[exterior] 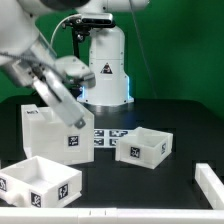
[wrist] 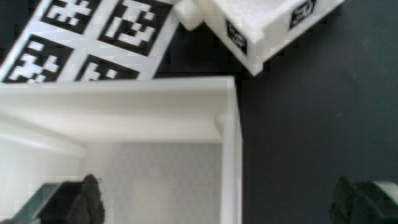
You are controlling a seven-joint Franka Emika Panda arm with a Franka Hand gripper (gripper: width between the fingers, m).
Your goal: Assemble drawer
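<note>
The gripper hangs over the casing, its fingers spread wide apart and clasping nothing. The casing stands on the black worktop toward its edge on the exterior view's left. The near tray lies by the front corner on that side. The second tray sits mid-worktop, just beside the marker board.

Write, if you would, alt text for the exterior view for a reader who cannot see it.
The robot arm holds its claw at the top of the white cube-shaped drawer casing on a black table. One open-top tray lies to the exterior view's right, another nearer the camera.
</note>
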